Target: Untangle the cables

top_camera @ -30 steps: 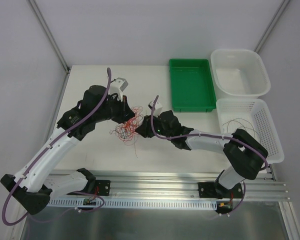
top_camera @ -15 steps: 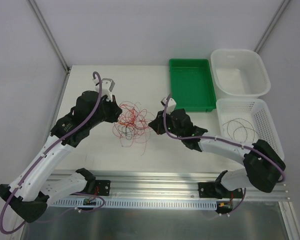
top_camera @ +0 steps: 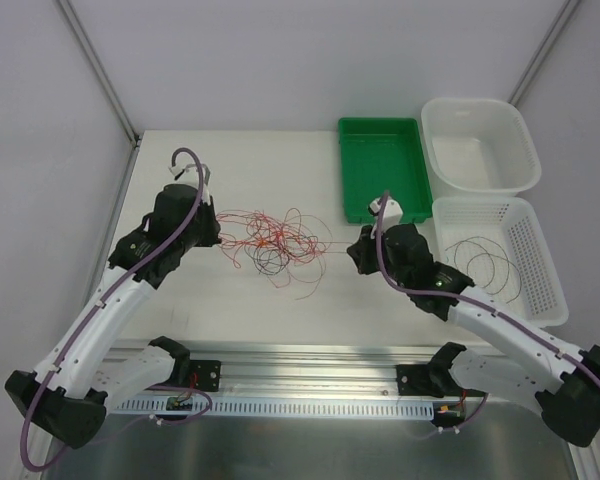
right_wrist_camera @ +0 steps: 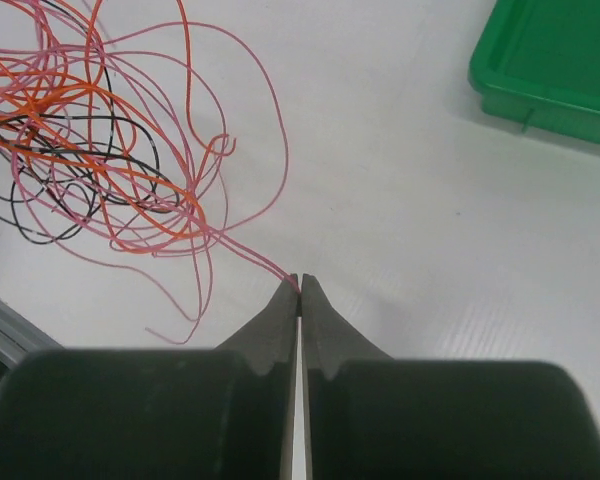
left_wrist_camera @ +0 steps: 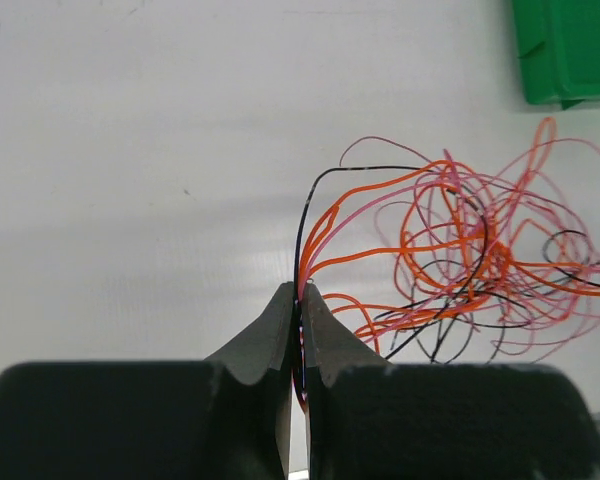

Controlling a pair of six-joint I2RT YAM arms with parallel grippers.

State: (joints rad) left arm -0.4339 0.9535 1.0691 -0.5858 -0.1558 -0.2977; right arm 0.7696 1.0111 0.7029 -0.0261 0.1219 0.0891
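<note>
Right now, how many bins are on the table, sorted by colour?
Green: 1, the tray
White: 2, the tub and the basket
Total: 3

- Your top view is bright and even: diffuse light from above leaves only faint, soft shadows on the white table.
- In your wrist views the cables come out sharp and vivid against the pale surface.
- The left gripper and right gripper show as dark, soft-edged masses close to the lens.
</note>
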